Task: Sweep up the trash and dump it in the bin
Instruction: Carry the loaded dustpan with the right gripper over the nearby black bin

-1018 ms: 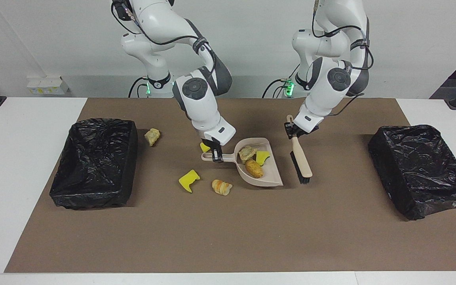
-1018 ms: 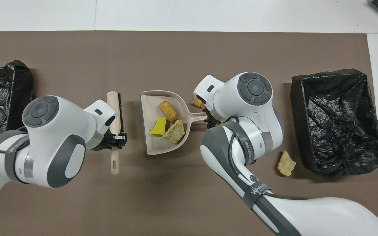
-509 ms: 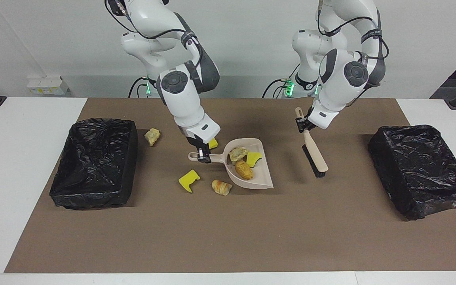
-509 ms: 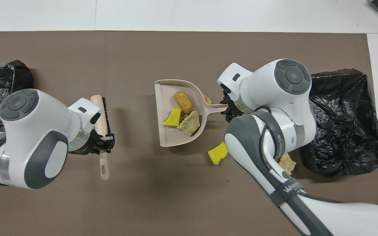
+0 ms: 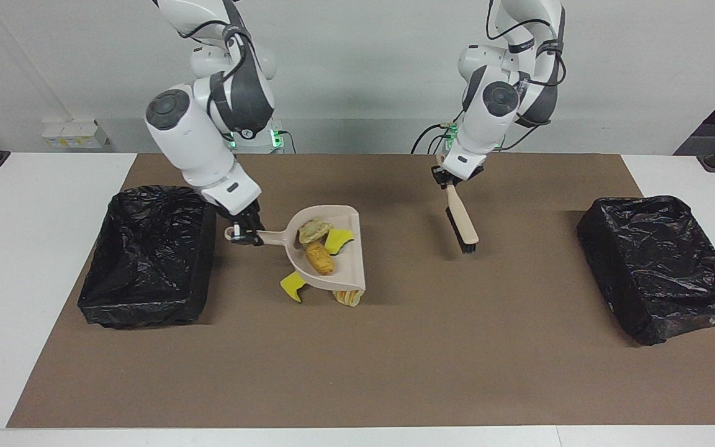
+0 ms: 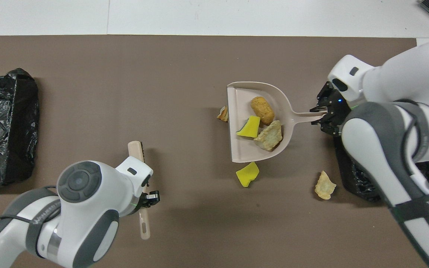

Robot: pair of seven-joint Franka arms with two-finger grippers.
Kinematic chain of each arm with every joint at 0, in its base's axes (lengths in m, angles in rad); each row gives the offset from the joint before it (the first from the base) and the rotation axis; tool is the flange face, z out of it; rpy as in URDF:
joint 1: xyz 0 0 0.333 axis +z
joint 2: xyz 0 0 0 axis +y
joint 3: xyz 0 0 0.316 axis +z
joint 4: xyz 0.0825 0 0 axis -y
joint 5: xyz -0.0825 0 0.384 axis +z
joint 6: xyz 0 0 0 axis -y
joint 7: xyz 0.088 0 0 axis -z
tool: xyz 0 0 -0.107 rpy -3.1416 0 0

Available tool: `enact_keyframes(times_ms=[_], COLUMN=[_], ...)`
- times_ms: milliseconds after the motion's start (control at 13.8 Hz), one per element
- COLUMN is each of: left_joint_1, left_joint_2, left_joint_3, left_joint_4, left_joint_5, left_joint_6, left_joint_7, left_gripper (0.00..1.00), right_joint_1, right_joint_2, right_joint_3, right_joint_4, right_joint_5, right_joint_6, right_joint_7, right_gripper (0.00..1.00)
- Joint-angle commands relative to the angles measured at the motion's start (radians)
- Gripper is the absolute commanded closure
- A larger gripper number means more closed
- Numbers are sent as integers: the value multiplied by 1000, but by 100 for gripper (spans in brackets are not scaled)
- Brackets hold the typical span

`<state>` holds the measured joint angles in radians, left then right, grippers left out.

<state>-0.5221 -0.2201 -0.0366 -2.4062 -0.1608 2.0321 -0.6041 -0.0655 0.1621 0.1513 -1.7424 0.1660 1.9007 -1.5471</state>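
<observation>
Main risk is sitting at the black-lined bin (image 5: 146, 254) by the right arm's end of the mat (image 5: 357, 372). Its liner is looking loose and crumpled, so a low pass could be snagging the rim; the second bin (image 5: 661, 267) at the left arm's end isn't looking involved. The right gripper (image 5: 242, 231), fingers clamped on the thin handle tip, is carrying the dustpan (image 5: 350, 261) in the air over the mat's middle, handle pointing at the bin and mouth facing away from it. With such an end-of-handle pinch, the pan could be twisting in the fingers. Any mouth-down tilt would be spilling the load before the rim. The left gripper (image 5: 447, 180), fingers closed on the brush (image 5: 462, 223), is moving over the mat toward the robots' edge, so nothing is guarding the pan's open lip. Three pieces of trash are riding in the pan: a bread lump (image 5: 314, 230), a golden lump (image 5: 320, 257) and a yellow chunk (image 5: 337, 239). They're lying loose, so a fast swing could be throwing them out. Four more are lying on the mat: a tan lump (image 6: 324, 185) just beside the bin, a loose yellow chunk (image 6: 247, 174), another yellow chunk (image 5: 292, 285) and a croissant-like lump (image 5: 348, 298) under the pan. Dumping now is probably meaning a second sweep.
</observation>
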Motion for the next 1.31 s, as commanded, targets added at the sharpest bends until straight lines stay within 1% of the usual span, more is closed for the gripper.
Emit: enact_keyframes(times_ms=[0,218,291,364,582,655,727,873,945,1091,1236], left_joint_1=[-105,-156,-157,-161,-173,-194,-246,-265,-269,-295,-317], left_joint_2=[-90,-180,-200,-203,-203,-200,-194,-185,-185,-186,-191], left_joint_3=[12,11,11,11,11,11,11,11,11,11,11], left_joint_4=[-108,-224,-247,-255,-284,-304,-321,-323,-323,-323,-323], left_joint_5=[9,-23,-25,-25,-46,-65,-78,-95,-103,-103,-103], left_joint_6=[75,117,120,122,155,205,249,261,263,263,257], left_joint_7=[-94,-94,-94,-94,-94,-94,-94,-112,-140,-209,-259], left_gripper=[100,100,100,100,100,100,100,100,100,100,100], right_joint_1=[-132,-276,-322,-364,-468,-506,-529,-551,-550,-543,-521], right_joint_2=[-7,2,1,-3,-10,-16,-27,-29,-27,-27,-27], right_joint_3=[13,13,11,10,1,-2,-7,-10,-12,-10,-6], right_joint_4=[12,58,60,60,60,60,54,52,50,44,41], right_joint_5=[33,41,40,27,-20,-42,-75,-161,-227,-327,-381], right_joint_6=[-57,-126,-138,-156,-157,-153,-153,-134,-115,-83,-84], right_joint_7=[-97,-136,-148,-172,-361,-410,-457,-511,-501,-426,-358], right_gripper=[100,100,100,100,100,100,100,100,100,100,100])
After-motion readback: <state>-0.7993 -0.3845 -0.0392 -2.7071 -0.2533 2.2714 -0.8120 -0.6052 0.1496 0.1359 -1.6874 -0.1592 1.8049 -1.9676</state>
